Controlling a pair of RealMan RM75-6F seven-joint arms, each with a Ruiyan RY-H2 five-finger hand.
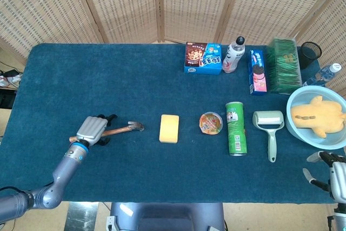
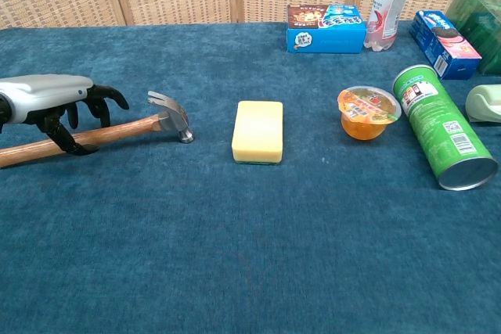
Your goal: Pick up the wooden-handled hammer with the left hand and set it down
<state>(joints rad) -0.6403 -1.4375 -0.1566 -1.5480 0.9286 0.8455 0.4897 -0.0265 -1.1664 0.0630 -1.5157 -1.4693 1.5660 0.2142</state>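
Observation:
The wooden-handled hammer lies flat on the blue table, its metal head pointing right. My left hand hovers low over the middle of the handle. Its dark fingers arch over the far side and the thumb reaches down on the near side. The fingers are apart and do not clasp the wood. My right hand sits at the table's front right corner, fingers spread, holding nothing. Only the head view shows it.
Right of the hammer lie a yellow sponge, a jelly cup, a green can on its side and a lint roller. A blue bowl holds a yellow plush. Snack boxes and a bottle line the back.

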